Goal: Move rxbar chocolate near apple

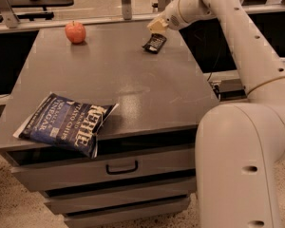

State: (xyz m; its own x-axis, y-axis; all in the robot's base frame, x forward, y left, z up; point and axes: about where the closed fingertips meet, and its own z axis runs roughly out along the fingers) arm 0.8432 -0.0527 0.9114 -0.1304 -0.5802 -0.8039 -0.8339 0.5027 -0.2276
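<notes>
The rxbar chocolate [154,43], a small flat black wrapper, lies on the grey table [133,80] at the back right. The red-orange apple [75,32] stands at the back left, well apart from the bar. My gripper [157,25] hangs just above and behind the bar, at the end of the white arm [228,13] that reaches in from the right. It is not touching the bar.
A large blue chip bag [66,122] lies at the table's front left corner, slightly over the edge. Drawers [121,167] sit below the tabletop. The robot's white body [242,165] stands at the table's right front. A rail [85,20] runs behind the table.
</notes>
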